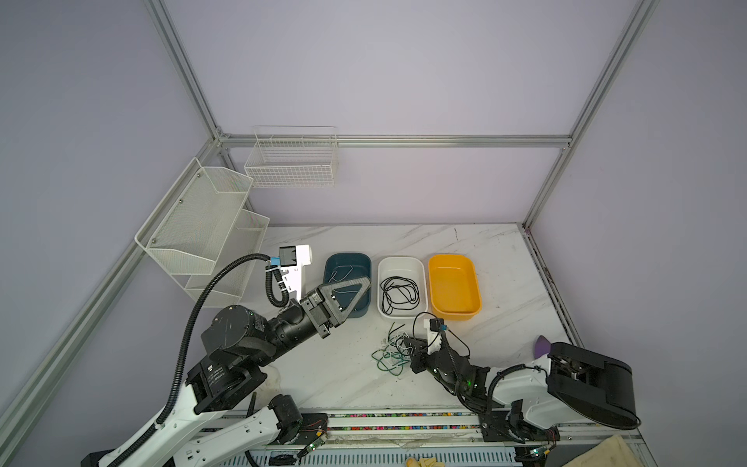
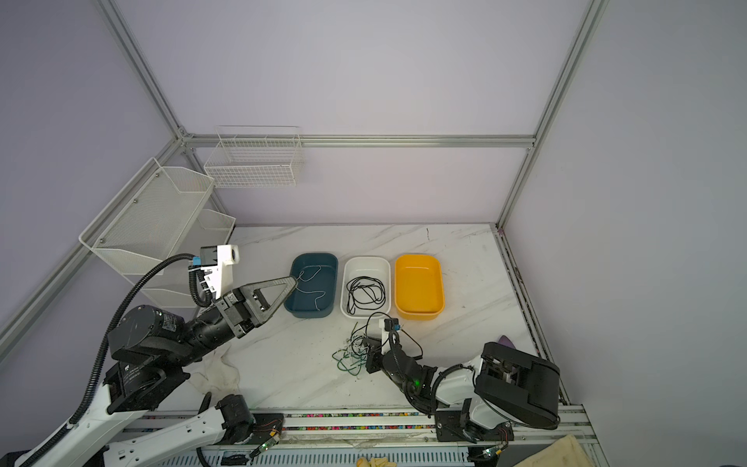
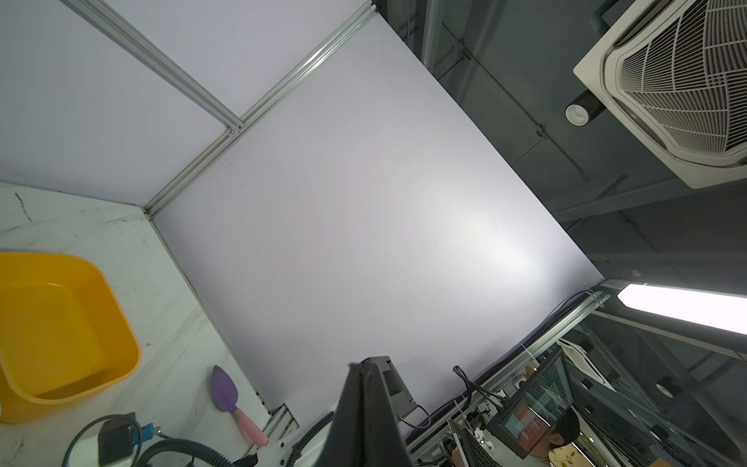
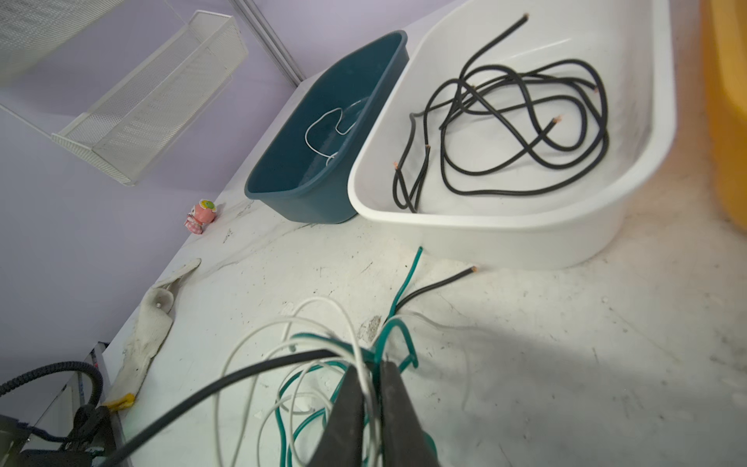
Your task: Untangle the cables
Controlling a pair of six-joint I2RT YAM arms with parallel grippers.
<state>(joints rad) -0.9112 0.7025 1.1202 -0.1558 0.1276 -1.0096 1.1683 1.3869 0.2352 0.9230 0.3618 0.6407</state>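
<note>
The white marble-patterned table (image 1: 505,263) carried a teal bin (image 1: 347,256), a white bin (image 1: 402,259) and a yellow bin (image 1: 452,258) in a row, just beside each other. In front of the white bin lay tangled green, white and black cables (image 1: 390,358). A purple scoop (image 3: 224,390) lay near the right edge. At the left stood a small pink toy (image 4: 201,216) near what looked like a crumpled cloth (image 4: 149,323).

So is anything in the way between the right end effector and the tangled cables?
Nothing visible is in the way. The right end effector sits right in the cables, with its jaws pinched on a white cable.
</note>
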